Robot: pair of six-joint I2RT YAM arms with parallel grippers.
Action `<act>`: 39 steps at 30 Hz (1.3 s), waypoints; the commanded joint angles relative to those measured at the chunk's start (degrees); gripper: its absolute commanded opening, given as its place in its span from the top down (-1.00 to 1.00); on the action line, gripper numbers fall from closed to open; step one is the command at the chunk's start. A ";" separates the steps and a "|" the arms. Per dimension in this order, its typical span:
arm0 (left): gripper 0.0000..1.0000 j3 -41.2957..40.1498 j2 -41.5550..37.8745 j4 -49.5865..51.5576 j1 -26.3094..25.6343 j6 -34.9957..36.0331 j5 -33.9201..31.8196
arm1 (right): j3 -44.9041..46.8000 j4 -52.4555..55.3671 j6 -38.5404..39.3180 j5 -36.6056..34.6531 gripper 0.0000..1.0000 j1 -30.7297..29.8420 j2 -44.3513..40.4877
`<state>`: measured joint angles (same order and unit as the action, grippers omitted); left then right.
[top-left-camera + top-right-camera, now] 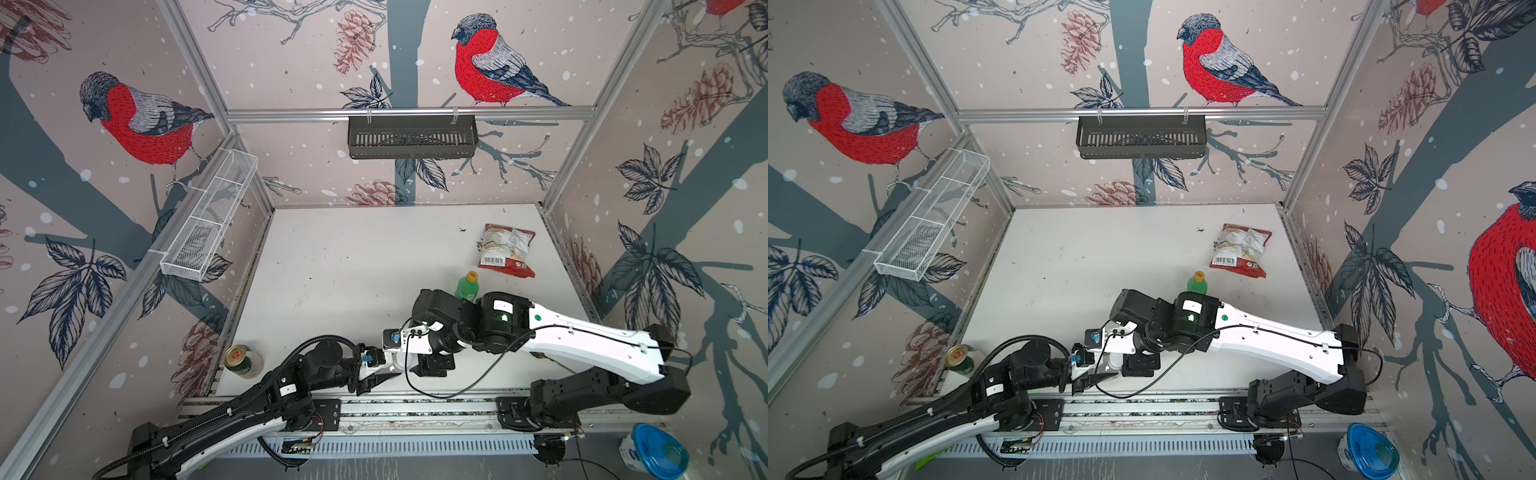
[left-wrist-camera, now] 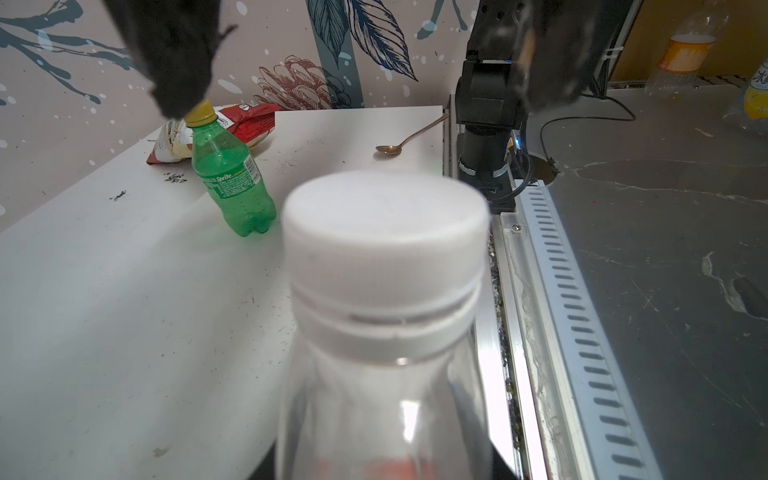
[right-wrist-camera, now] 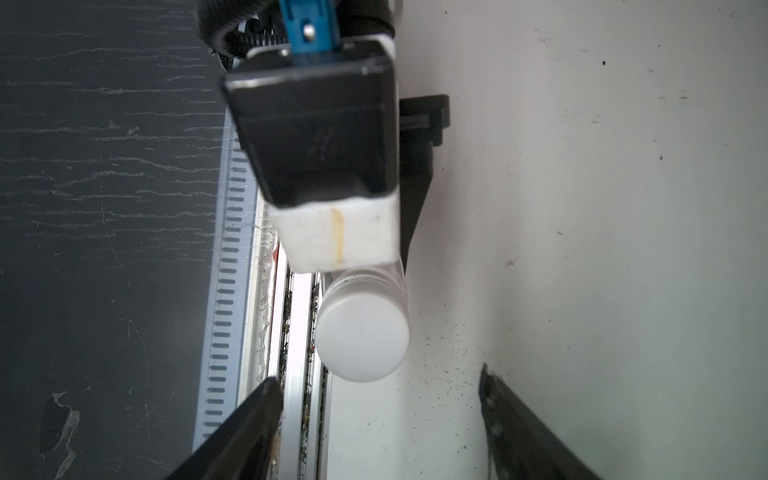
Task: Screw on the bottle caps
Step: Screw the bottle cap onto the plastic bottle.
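In a top view my left pincer (image 1: pixel 380 376) and right pincer (image 1: pixel 430 368) nearly meet; green bottle (image 1: pixel 466 290), orange-yellow cap (image 1: pixel 472 276) on, stands well beyond them. Left wrist: white cap (image 2: pixel 384 232) sits on the clear bottle (image 2: pixel 382 415). Right wrist: left pincer clamps that bottle; my right fingers (image 3: pixel 249 424) spread wide, white cap just ahead, untouched.

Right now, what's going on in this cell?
The left gripper grips a clear plastic bottle at the front edge of the white table, its wide white screw cap on the neck. The right gripper hangs open above that cap, touching nothing. The translucent green plastic bottle stands apart, orange-yellow cap on.
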<state>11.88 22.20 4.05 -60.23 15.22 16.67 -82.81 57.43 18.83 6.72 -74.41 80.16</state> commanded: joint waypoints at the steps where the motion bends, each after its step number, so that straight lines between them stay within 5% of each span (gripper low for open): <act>1: 0.25 0.07 -0.30 -0.98 -0.12 -0.37 1.43 | -0.93 -1.30 3.47 2.28 -0.47 -0.21 1.75; 24: 0.25 -0.08 -1.81 -0.63 -0.45 -0.02 -0.12 | -0.16 -3.09 0.87 -3.06 0.16 -1.07 4.36; 28: 0.25 -0.10 -1.92 -0.58 -0.42 0.32 -0.95 | -0.86 -3.43 -3.69 -5.00 0.32 -1.61 5.46; 39: 0.25 -0.02 -2.27 -0.80 -0.42 0.42 -2.95 | -0.49 -7.15 -25.51 -5.50 0.32 -1.79 6.71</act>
<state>11.62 20.01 7.27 -60.62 15.27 12.51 -83.44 55.66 2.31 2.94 -76.12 86.72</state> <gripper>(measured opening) 0.412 0.389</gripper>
